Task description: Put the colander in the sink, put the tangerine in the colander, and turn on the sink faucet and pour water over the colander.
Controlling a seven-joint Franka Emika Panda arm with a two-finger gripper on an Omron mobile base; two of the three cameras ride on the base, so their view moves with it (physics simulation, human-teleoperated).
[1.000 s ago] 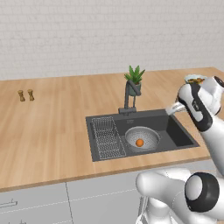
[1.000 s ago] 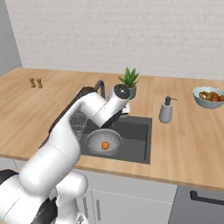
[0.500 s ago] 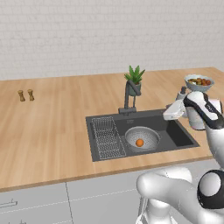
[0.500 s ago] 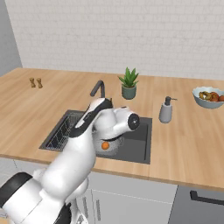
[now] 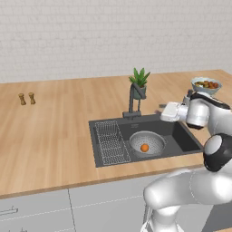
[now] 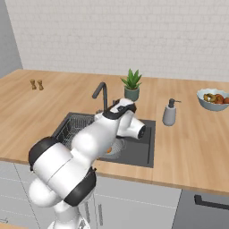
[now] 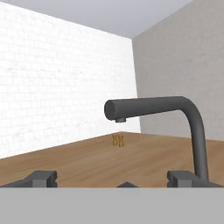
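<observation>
Tool (image 7: 117, 178) swung from above sink toward dark grey slim bent-spout faucet (image 7: 175, 120), now level with it; fingers spread, gripping nothing; faucet at 1 o'clock.

The surface (image 5: 59, 131) looks like warm, matt wood with fine grain, and the sink (image 5: 186, 140) set into it is a dull dark grey. The colander (image 5: 147, 141) shines like pale perforated metal beside a thin wire rack (image 5: 111, 142), while the sink faucet (image 7: 192, 127) is smooth matt charcoal and the wall (image 5: 90, 36) is white brick.
</observation>
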